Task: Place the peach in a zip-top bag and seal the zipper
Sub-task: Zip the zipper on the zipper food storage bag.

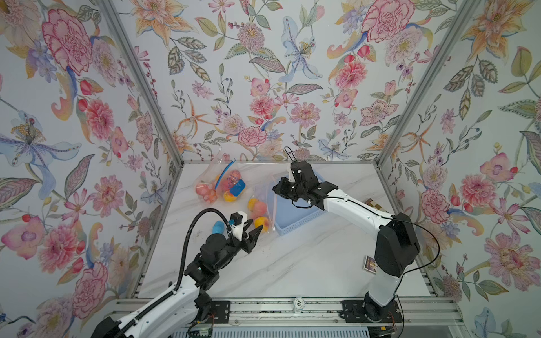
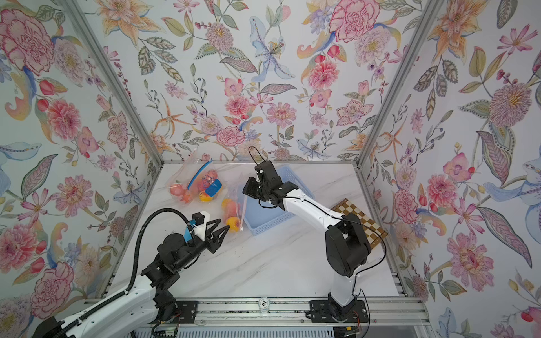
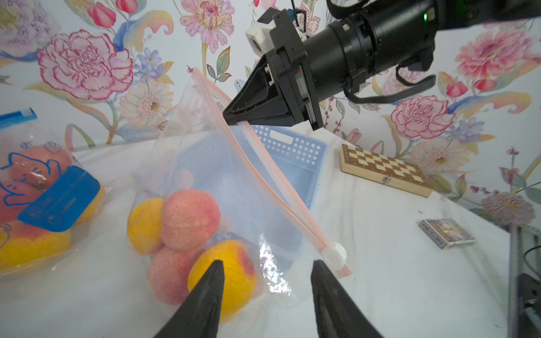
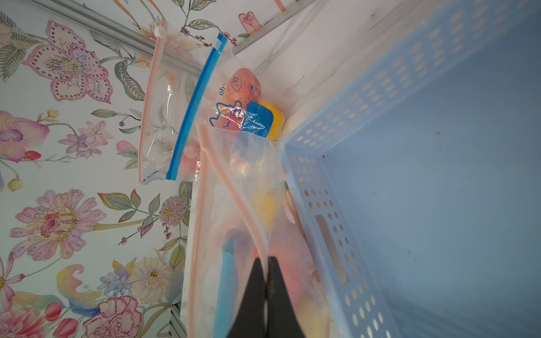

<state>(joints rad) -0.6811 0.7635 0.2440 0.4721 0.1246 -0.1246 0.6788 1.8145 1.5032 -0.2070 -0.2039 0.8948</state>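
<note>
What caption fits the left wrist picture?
The right fingers pinch the zip-top bag of peaches by its zipper; the open left fingers face its slider.

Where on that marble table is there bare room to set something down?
The widest bare tabletop runs from the blue basket forward to the front rail, bordered by the card box on the right. The back left is crowded with the pink-zipped bag and blue-zipped bag of peaches.

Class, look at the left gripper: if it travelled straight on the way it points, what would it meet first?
The left gripper would likely meet the pink-zippered bag at its clear wall, just beside the yellow-red peach inside; depth is unclear.
</note>
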